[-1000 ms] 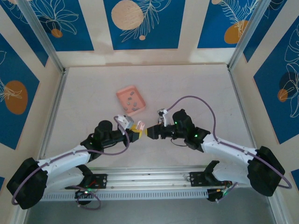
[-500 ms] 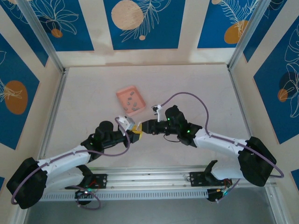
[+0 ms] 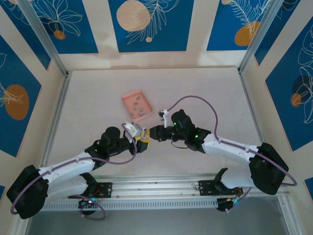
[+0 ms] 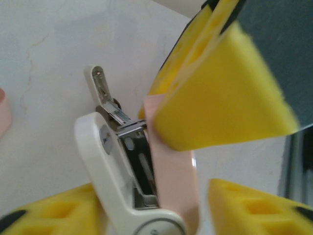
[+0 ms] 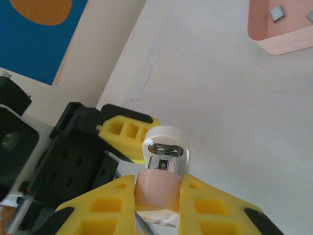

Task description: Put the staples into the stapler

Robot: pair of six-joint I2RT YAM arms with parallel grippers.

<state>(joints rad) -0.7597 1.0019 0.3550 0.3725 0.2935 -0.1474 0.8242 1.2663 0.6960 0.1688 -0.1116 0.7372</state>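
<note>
Several tiny grey metal staples [image 3: 138, 104] lie loose inside the shallow salmon-pink rectangular tray [image 3: 128, 100]. The tray sits flat on the pale table [image 3: 205, 93], a little beyond the spot where the two arms meet. In the right wrist view a corner of that tray [image 5: 281, 39] shows at the upper right, with two of the staples [image 5: 278, 13] resting on its floor. None of the staples is outside the tray in any view.

Between the arms, near the tray but apart from it, is the small white-and-pink stapler [image 4: 105, 161]. Its white top is swung away from the pink base, so the bare metal channel between them is exposed. From the right wrist, the stapler [image 5: 166, 143] is seen end-on, its rounded white tip framing a metal slot.

The right gripper [image 5: 157, 188] has its yellow fingers [image 5: 98, 215] pressed together on the pink base, one on each side. The left gripper [image 4: 151, 196] has its yellow fingers [image 4: 254, 205] standing apart with the stapler between them; the near one sits against the white top, while the other is clear of the pink base. From above, the left gripper [image 3: 141, 138] and right gripper [image 3: 152, 133] are tip to tip.
</note>
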